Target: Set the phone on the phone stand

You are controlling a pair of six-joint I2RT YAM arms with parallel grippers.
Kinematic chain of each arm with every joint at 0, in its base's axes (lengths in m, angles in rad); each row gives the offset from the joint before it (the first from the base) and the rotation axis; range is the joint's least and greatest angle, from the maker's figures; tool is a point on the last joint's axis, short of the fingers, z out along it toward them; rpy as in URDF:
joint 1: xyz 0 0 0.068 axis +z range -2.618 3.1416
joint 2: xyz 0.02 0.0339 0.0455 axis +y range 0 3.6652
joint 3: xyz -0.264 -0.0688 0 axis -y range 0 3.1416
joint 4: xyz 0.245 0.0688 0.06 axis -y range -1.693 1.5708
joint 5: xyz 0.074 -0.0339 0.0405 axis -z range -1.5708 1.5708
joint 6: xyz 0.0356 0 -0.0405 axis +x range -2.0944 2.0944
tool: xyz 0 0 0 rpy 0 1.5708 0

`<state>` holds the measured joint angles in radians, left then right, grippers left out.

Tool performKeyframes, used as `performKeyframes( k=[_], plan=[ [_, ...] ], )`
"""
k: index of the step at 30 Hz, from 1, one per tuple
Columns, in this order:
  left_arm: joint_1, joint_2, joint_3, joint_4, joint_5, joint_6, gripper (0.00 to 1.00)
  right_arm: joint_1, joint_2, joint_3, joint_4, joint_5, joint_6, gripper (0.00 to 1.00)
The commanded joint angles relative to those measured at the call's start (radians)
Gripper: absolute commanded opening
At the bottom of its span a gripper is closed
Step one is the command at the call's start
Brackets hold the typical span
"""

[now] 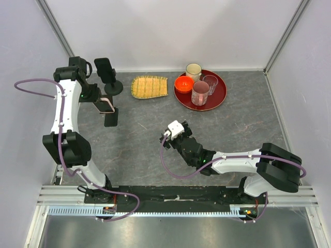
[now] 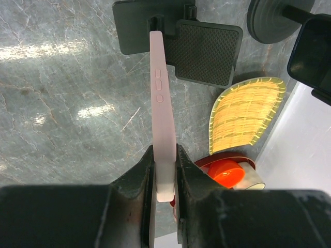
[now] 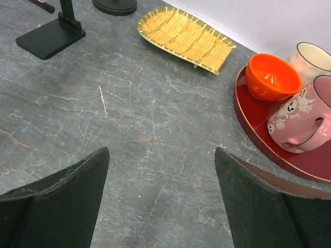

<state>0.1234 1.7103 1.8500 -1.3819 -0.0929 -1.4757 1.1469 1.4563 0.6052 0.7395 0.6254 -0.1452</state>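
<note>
A phone in a pale pink case is held edge-up, my left gripper shut on its near end. Its far end meets the clamp of a black stand with a rectangular base, which in the top view lies at the back left. The phone stand with the round disc base is just beyond, its dark plate tilted above it. From above, that phone stand is behind my left gripper. My right gripper hangs open over bare table at mid-table.
A yellow woven dish lies right of the stands. A red round tray at the back right carries an orange bowl, a pink mug, a glass and a cream cup. White walls enclose the table.
</note>
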Motion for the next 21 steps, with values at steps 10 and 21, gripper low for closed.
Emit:
performKeyframes(
  k=[10,21],
  plan=[
    [0.015,0.061,0.083,-0.155,-0.008,-0.052,0.02,-0.004,0.016,0.042,0.011,-0.010,0.019,0.89],
    [0.025,0.097,0.090,-0.152,-0.018,-0.037,0.02,-0.003,0.024,0.050,0.001,-0.013,0.018,0.89]
  ],
)
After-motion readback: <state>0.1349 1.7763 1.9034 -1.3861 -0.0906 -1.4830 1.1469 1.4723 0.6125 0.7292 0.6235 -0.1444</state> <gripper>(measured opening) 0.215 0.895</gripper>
